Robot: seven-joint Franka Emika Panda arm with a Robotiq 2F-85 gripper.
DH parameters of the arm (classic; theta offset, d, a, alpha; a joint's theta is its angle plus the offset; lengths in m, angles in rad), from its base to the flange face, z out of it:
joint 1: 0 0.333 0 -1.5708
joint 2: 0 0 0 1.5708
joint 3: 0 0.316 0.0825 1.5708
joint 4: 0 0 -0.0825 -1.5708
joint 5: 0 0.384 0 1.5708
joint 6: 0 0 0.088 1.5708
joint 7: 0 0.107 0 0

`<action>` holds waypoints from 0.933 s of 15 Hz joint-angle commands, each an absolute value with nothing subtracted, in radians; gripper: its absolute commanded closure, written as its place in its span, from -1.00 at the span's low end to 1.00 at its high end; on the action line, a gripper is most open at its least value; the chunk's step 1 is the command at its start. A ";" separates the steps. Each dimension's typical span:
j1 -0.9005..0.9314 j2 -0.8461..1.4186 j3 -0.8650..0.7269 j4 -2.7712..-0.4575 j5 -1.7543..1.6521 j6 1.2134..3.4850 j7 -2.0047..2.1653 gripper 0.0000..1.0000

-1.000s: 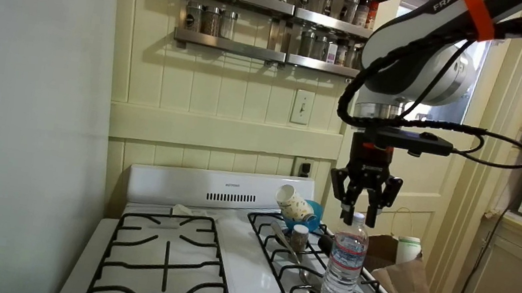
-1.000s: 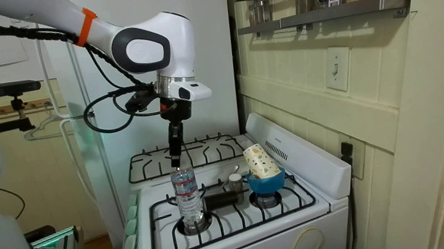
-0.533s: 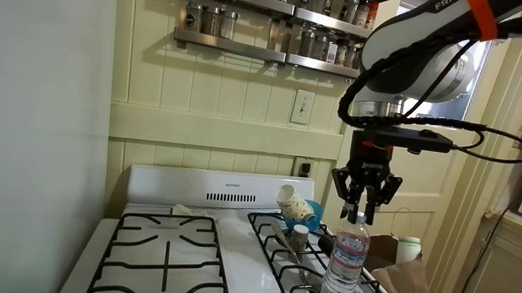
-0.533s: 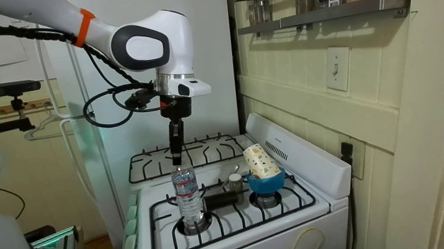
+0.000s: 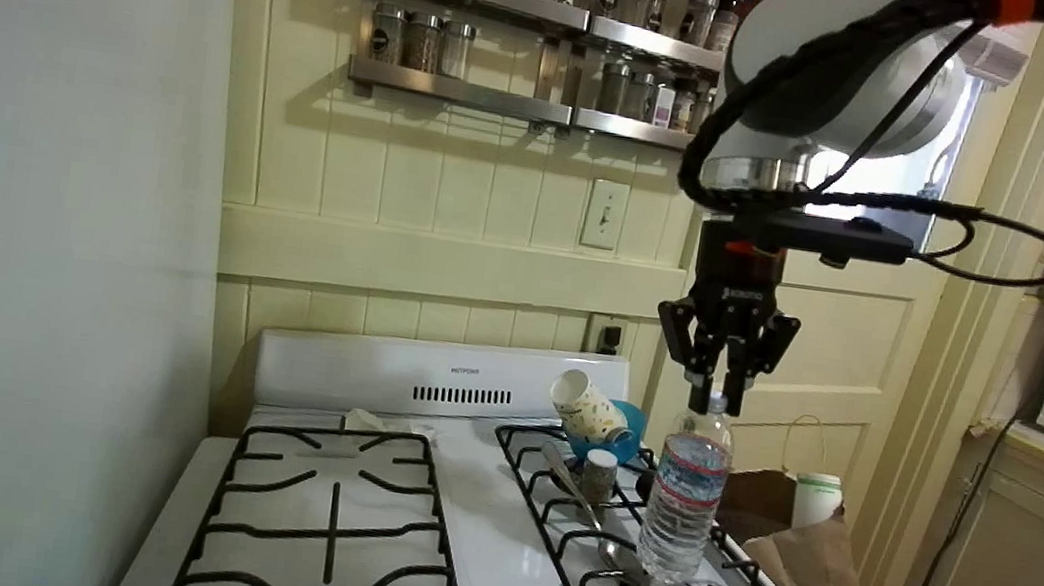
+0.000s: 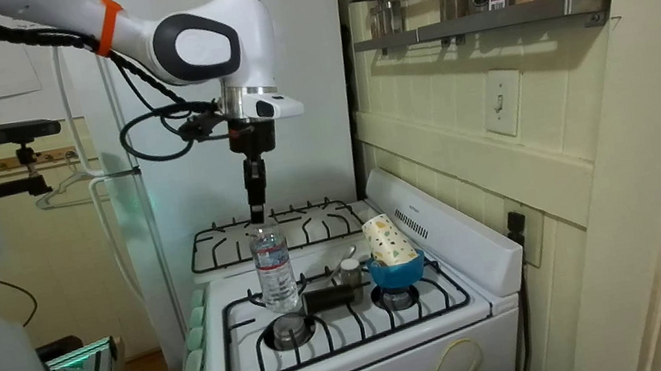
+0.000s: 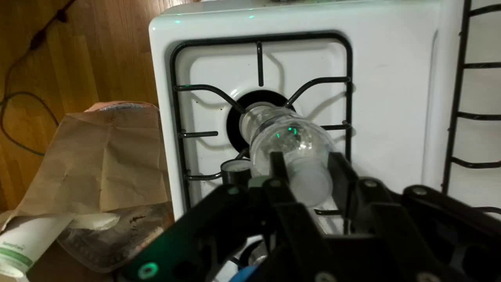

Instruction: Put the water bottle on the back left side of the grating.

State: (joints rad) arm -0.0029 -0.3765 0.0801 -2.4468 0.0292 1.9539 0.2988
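- While the black two-fingered gripper (image 5: pixel 715 401) pinches its top, narrowed around it, the small clear plastic water bottle with a white cap and red-striped label (image 5: pixel 687 486) hangs upright just above the round front burner (image 6: pixel 289 329).
- Around that burner runs the black cast-iron grate (image 7: pixel 260 64).
- Toward the grate's back, a speckled cream cup (image 6: pixel 387 238) leans in a round blue bowl (image 6: pixel 398 273).

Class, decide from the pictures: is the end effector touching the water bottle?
Touching. In the wrist view, the end effector has its fingers against both sides of the cap, and in both exterior views the water bottle hangs from it, above the burner.
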 commanded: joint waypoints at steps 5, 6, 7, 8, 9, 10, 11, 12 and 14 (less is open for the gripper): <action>0.099 -0.405 0.067 -2.209 0.179 1.851 0.106 0.84; 0.114 -0.375 0.061 -2.168 0.213 1.844 0.066 0.84; 0.126 -0.335 0.059 -2.118 0.244 1.822 0.031 0.84; 0.093 -0.424 0.082 -2.223 0.191 1.869 0.097 0.37; 0.102 -0.398 0.081 -2.190 0.212 1.863 0.074 0.37; 0.107 -0.374 0.080 -2.166 0.220 1.858 0.063 0.37; 0.110 -0.354 0.080 -2.150 0.222 1.857 0.055 0.37; 0.110 -0.341 0.079 -2.143 0.222 1.857 0.051 0.37; 0.109 -0.332 0.076 -2.141 0.222 1.857 0.047 0.37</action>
